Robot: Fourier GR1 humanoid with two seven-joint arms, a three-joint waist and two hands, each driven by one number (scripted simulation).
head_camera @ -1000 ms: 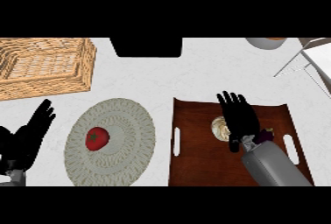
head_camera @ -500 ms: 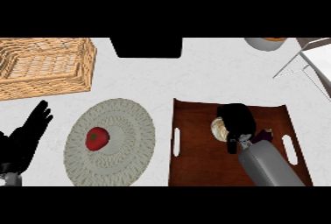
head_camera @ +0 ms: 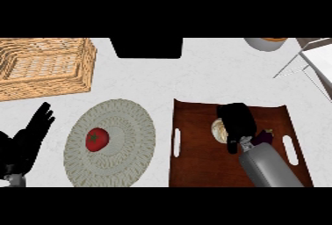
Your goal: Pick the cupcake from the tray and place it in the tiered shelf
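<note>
**Head view.** The right hand (head_camera: 236, 121) lies over the middle of the tray (head_camera: 194, 169), its fingers curled down round the cupcake (head_camera: 218, 130). The cupcake sits at the tray's centre, and only its left edge shows past the fingers. We cannot tell whether it has left the tray's floor.

We judge the step in hand to be the grasp that comes before the lift. To do it well, we would close fingers and thumb on opposite sides of the cupcake, low on its base. We would then raise it straight up and upright until it clears the tray's rim. Only then would we carry it toward the tiered shelf (head_camera: 314, 59), which stands beyond the tray's far right corner.

The left hand (head_camera: 29, 138) rests open well to the left of the tray. It lies beyond the placemat (head_camera: 126, 165) that lies just beside the tray's left rim.
</note>
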